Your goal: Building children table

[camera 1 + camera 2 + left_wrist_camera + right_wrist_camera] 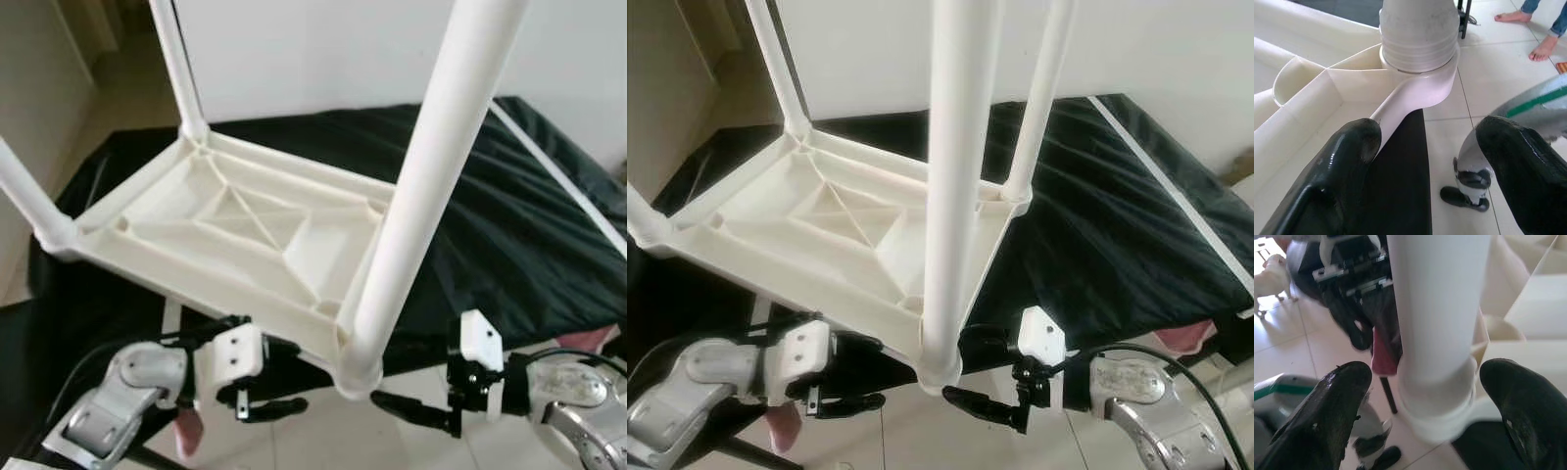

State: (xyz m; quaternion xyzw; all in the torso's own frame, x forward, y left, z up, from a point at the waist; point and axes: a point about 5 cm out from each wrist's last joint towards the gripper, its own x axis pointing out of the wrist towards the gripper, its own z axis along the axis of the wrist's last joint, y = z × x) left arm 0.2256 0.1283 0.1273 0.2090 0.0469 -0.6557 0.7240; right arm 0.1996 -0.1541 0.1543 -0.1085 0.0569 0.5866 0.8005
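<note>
The white plastic children's table (pixel 245 230) lies upside down on a surface draped in black cloth (pixel 509 225), its ribbed underside facing up and its legs rising from the corners. The nearest corner overhangs the cloth's near edge, above the tiled floor (pixel 323 431). Out of that corner socket (pixel 359 370) stands the near leg (pixel 431 166), a thick white tube running up out of the picture; three more legs stand at the other corners, the far left leg (pixel 178 69) among them.

The left hand (pixel 272 406) sits just left of the near corner socket, below the tabletop's front edge. Its two black fingers are spread wide. In the left wrist view one finger (pixel 1347 161) lies against the underside of the tabletop rim close to the socket, and the other finger (pixel 1525 166) hangs free over the floor; nothing is pinched between them.

The right hand (pixel 407 406) sits just right of the same socket, pointing toward it. Its fingers are also spread wide: in the right wrist view the leg's base stands between finger (pixel 1334 411) and finger (pixel 1520 411), with a gap on both sides, so it holds nothing.

Beyond the socket in the left wrist view, a person's bare feet (pixel 1528 29) stand on the tiles.
</note>
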